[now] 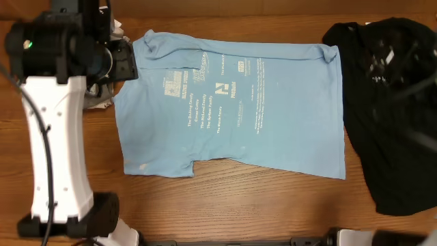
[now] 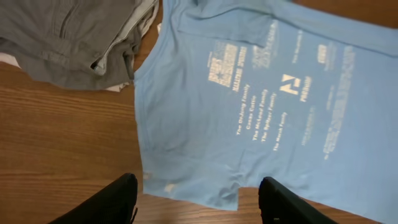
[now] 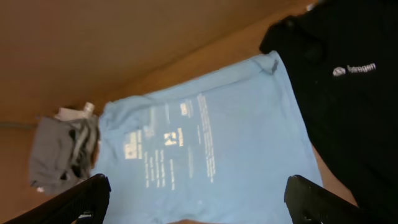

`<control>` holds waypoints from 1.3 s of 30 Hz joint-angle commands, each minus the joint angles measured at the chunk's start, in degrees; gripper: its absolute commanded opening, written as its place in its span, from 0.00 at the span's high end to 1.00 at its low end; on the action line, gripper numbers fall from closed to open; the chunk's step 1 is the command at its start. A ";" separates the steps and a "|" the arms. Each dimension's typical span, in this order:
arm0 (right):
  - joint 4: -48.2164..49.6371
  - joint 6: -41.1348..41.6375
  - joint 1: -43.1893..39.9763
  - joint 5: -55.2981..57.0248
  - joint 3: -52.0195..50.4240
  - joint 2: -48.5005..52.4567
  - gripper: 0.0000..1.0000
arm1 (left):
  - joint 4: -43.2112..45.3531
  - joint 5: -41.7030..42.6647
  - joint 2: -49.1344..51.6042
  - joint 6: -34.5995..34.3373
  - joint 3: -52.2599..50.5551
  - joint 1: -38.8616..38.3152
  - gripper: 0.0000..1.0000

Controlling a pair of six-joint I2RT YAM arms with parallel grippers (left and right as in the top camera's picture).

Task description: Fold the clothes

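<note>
The clothes, a light blue T-shirt (image 1: 273,116) with small white print facing up, lie spread flat across the middle of the wooden table. One side is folded in, leaving a notch at the front hem. In the left wrist view my left gripper (image 2: 198,202) hangs open above the shirt's (image 2: 261,112) left side, nothing between its black fingers (image 2: 118,199). My right gripper (image 3: 202,202) is wide open and empty, high up on the right.
A black garment (image 1: 389,109) with a small white logo (image 3: 354,70) lies bunched to the right of the shirt, touching its edge. A pile of grey clothes (image 2: 74,43) sits at the back left corner. The white left arm (image 1: 54,137) stands along the left side.
</note>
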 commanded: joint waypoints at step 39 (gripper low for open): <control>21.14 6.08 0.28 -2.89 -70.23 -17.40 0.04 | 48.35 2.62 -18.18 -38.69 -93.18 -9.07 0.55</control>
